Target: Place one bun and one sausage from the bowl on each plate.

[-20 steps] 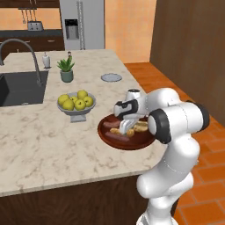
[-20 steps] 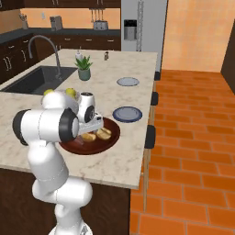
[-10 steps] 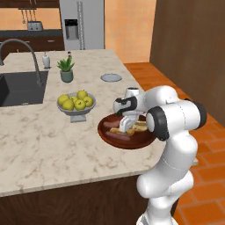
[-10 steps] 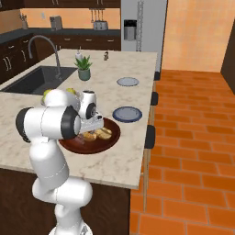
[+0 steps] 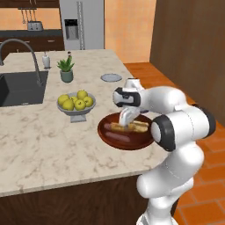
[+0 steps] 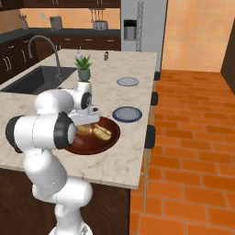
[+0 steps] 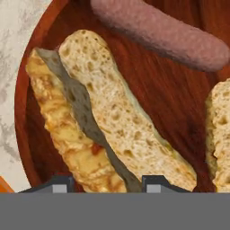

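Barely started tbh: both plates, the navy-rimmed plate (image 6: 127,114) and the paler plate (image 6: 127,82), are bare. The buns and sausage (image 7: 161,32) sit in the wooden bowl (image 5: 127,139), where the gripper (image 7: 107,183) is clamped on one split bun (image 7: 103,121).

Wooden bowl (image 7: 27,121): split bun (image 7: 108,121) lying at its centre; sausage (image 7: 161,29) along far side; second bun (image 7: 220,134) at right edge; fingertips (image 7: 58,184) flanking split bun

Under my fingers the bowl (image 7: 148,85) is dark reddish wood, smooth with a soft sheen. The bun (image 7: 112,117) looks porous and matt, the sausage (image 7: 161,31) faintly grainy. The counter (image 5: 39,136) seems polished marbled stone.
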Motion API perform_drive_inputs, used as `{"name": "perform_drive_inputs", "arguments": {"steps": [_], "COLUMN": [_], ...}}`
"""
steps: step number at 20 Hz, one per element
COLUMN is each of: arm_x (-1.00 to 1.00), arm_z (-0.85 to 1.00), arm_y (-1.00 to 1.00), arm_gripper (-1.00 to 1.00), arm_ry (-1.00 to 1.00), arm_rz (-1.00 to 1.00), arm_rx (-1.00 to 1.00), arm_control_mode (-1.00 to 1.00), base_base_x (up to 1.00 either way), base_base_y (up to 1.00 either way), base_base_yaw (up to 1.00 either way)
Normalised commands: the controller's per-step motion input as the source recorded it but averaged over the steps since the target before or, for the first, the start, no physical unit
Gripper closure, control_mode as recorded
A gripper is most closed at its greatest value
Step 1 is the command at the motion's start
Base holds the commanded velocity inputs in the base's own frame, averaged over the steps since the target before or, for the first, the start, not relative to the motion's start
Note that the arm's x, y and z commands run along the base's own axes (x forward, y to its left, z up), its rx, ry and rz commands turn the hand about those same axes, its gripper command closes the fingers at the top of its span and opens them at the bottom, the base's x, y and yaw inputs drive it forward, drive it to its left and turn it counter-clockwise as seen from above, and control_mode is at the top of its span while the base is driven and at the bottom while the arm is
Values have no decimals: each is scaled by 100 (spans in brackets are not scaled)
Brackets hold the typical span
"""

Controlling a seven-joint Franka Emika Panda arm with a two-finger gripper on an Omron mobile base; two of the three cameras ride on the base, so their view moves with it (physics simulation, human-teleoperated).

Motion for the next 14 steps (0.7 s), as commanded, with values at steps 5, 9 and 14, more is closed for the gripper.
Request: {"name": "perform_drive_inputs", "arguments": {"steps": [5,9,14], "arm_x": [-100,-100,-100], "arm_z": [73,93,84], "arm_y": [0,-6,-18], "arm_gripper": [100,100,100], "arm_ry": [-30,-37,-36], "arm_rz": [2,-1,-4], "arm_rx": [4,0,0], "arm_control_mode": [-100,-100,-100], "base_base_x": [0,0,0], "base_base_y": [0,0,0], "base_base_yaw": [0,0,0]}}
